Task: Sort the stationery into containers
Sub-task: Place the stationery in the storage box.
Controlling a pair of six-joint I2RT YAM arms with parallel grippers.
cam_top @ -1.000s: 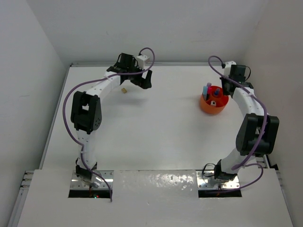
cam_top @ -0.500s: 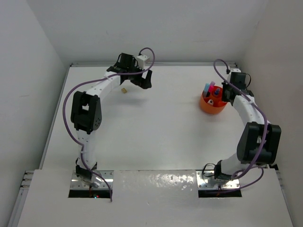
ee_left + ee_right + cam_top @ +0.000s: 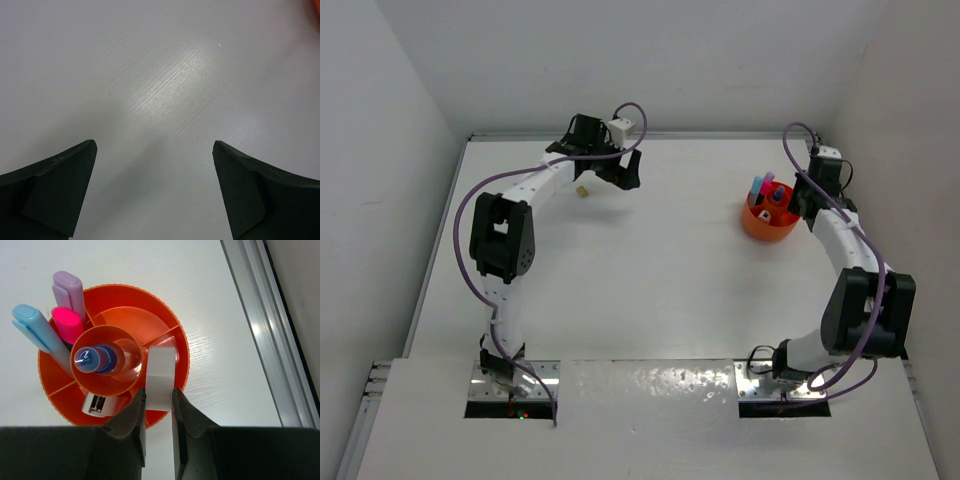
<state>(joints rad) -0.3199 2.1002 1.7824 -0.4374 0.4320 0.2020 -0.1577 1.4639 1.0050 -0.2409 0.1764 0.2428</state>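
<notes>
The round orange tub (image 3: 172,325) stands at the back right of the table (image 3: 767,230). My right gripper (image 3: 159,392) is shut on a white tape ring (image 3: 160,372), held edge-on over the tub's right-hand compartment. Whether the ring rests inside cannot be told. A blue-capped bottle (image 3: 92,360) stands in the tub's middle cup. A light-blue highlighter (image 3: 35,327), a pink-capped marker (image 3: 67,325) and a lilac piece (image 3: 70,287) stand in the left compartments. A small white item (image 3: 100,404) lies in the near one. My left gripper (image 3: 625,170) hangs open over bare table at the back left. A beige block (image 3: 581,190) lies beside it.
The table's metal edge rail (image 3: 272,330) runs close to the right of the tub, with the side wall beyond it. The back wall stands just behind my left gripper. In the left wrist view, both dark fingers (image 3: 55,190) frame plain white tabletop.
My right wrist has turned and shifted a little at the tub's right rear, carrying the tape ring. The left arm has not moved.
</notes>
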